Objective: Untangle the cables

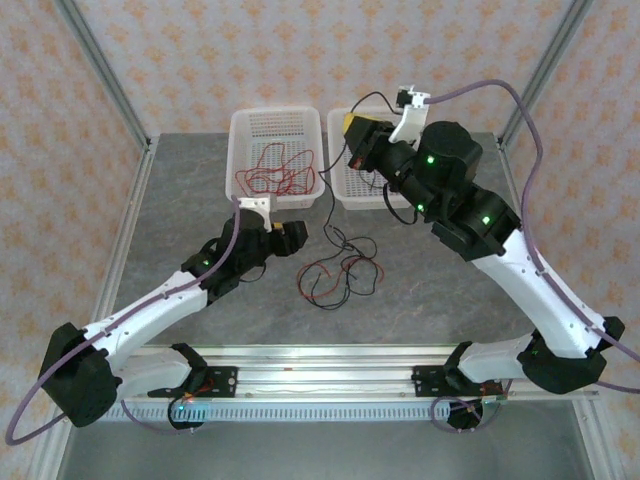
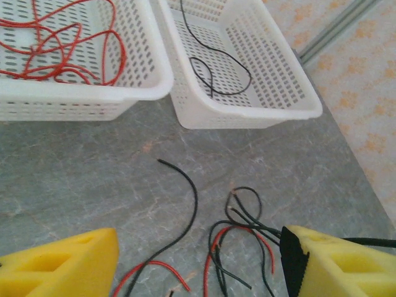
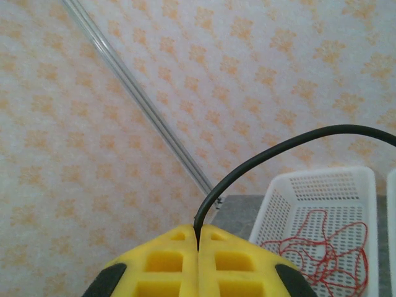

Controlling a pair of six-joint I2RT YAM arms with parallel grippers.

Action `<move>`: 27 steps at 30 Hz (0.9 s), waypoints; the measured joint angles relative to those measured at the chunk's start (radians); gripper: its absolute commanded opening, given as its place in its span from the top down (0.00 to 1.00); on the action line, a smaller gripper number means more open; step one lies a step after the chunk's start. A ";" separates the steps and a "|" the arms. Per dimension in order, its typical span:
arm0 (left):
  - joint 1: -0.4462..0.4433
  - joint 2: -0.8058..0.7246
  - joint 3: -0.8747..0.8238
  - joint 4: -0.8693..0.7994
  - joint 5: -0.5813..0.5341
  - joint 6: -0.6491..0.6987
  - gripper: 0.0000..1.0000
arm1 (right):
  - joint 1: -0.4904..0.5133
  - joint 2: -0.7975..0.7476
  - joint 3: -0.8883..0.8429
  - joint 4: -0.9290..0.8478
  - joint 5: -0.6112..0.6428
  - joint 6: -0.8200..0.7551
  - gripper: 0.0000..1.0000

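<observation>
left basket [image 1: 240, 125]: red cables [image 1: 275, 175] piled loose inside, looks like the sorted lot, leave it

left gripper [image 2: 199, 260]: well above the table near the basket, jaws well apart, nothing held. Bare gap between the yellow pads, strands on the table below

tangle [image 1: 335, 275]: red + black cables knotted on the bare table, just right of the left gripper and in front of both baskets. In the top view its long axis runs near-to-far. One free black strand [image 2: 185, 198] curves out of it, loose end pointing at the gap between the baskets

right basket [image 2: 247, 114]: a black cable [image 2: 213, 68] already lies in it

right gripper [image 3: 198, 238]: raised over the right basket, pads pressed fully together on a black cable [image 3: 278, 145]. That cable leaves the pads going up, then arcs over to the right in the wrist view. Can't tell if its far end is caught in the tangle

my read: step = get the held black cable clear and into the right basket. To do it well:
- pull slow, along the strand's own line, not across the knot
- left jaws come down and pin a red strand so the heap doesn't drag
- watch for slack before releasing over the basket
</observation>
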 measured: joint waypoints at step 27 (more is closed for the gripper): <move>-0.244 0.175 -0.088 0.277 -0.095 0.180 0.30 | 0.000 0.050 0.285 0.144 -0.079 0.008 1.00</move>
